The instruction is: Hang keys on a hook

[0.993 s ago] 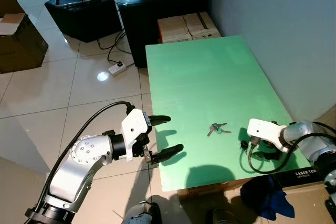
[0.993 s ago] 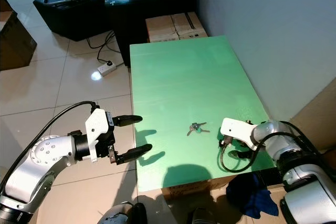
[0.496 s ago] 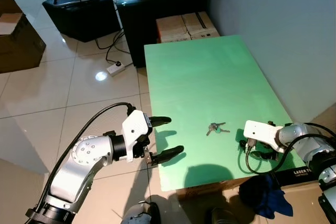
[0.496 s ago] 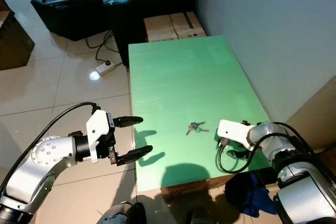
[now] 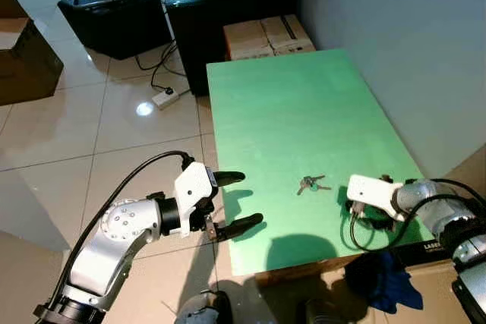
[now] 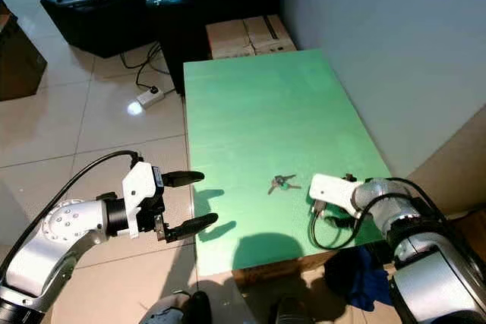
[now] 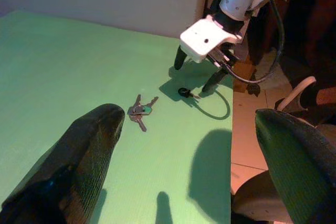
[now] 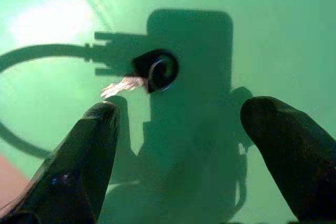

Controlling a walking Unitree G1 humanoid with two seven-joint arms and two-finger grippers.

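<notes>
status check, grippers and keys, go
Right gripper open, low over a single black-headed key. Left gripper open at green table edge. Key bunch flat, untouched. Nothing in the way.

Head stereo pair: high above the near edge of the green table (image 5: 288,111), facing forward and down, far enough to take in the whole tabletop, tiled floor (image 5: 91,134) on the left and grey wall (image 5: 410,36) on the right. Same scene in both eyes, shifted slightly sideways.

Left wrist view: low, from off the table's left edge, facing across the tabletop along the two black fingers (image 7: 84,161) toward the right arm's white wrist housing (image 7: 207,35); bunch of keys (image 7: 140,112) mid-frame, shared with the head pair.

Right wrist view: very close, pointing straight down onto the green surface between its fingers (image 8: 79,161), over a single black-headed key (image 8: 152,73) also visible from the left wrist.
</notes>
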